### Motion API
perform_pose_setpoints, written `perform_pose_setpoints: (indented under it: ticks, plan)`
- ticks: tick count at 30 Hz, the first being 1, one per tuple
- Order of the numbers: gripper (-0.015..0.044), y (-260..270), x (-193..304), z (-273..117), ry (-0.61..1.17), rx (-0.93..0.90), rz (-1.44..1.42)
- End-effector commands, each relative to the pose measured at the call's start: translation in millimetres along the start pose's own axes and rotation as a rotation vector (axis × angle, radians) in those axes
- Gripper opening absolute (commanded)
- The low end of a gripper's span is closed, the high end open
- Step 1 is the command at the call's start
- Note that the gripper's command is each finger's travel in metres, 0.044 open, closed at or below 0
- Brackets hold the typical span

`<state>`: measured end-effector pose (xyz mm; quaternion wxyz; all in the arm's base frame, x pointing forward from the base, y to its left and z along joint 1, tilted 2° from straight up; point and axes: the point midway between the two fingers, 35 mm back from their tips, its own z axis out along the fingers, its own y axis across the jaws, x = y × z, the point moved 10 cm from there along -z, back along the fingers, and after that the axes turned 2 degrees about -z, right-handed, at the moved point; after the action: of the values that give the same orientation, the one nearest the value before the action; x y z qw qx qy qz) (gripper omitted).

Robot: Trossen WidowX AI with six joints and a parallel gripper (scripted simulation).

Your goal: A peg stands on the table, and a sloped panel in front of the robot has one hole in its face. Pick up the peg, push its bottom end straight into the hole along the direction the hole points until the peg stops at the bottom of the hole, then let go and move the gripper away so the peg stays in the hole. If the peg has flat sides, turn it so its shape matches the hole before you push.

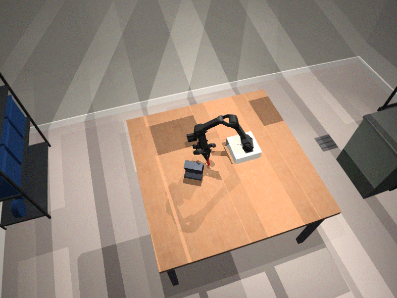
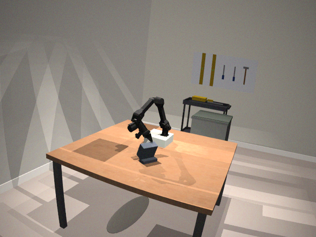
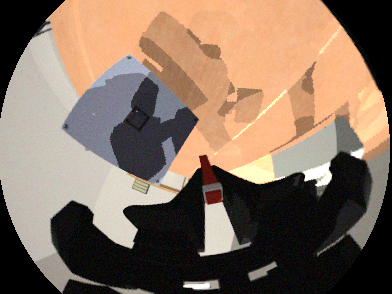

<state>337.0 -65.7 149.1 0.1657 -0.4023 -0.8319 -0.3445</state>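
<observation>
A dark blue-grey sloped panel [image 1: 193,165] [image 2: 146,152] [image 3: 95,112] stands on the table. Its face shows in the wrist view, with one square hole [image 3: 136,118] that looks turned like a diamond. My gripper [image 1: 207,157] [image 2: 151,141] [image 3: 207,170] is shut on the red peg [image 1: 208,161] [image 3: 207,173], which looks flat-sided. The peg is outside the hole, beside the panel in the top view, its free end pointing down. In the wrist view it lies right of and below the hole. In the exterior view the peg is hidden behind the panel.
The arm's white base block [image 1: 248,157] [image 2: 167,141] stands on the wooden table [image 1: 272,192] [image 2: 101,176], a short way from the panel. Off the table are a grey-green cabinet [image 1: 368,150] [image 2: 210,125] and a shelf with blue bins [image 1: 12,141].
</observation>
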Motion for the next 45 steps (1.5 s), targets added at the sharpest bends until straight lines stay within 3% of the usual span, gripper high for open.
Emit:
perform_pose_setpoints:
  ticks: [1, 45]
  plan:
    - [0.0000, -3, -5, -3, 0.010, -0.028, 0.045]
    - [0.0000, -48, -45, -44, 0.123, -0.327, 0.512]
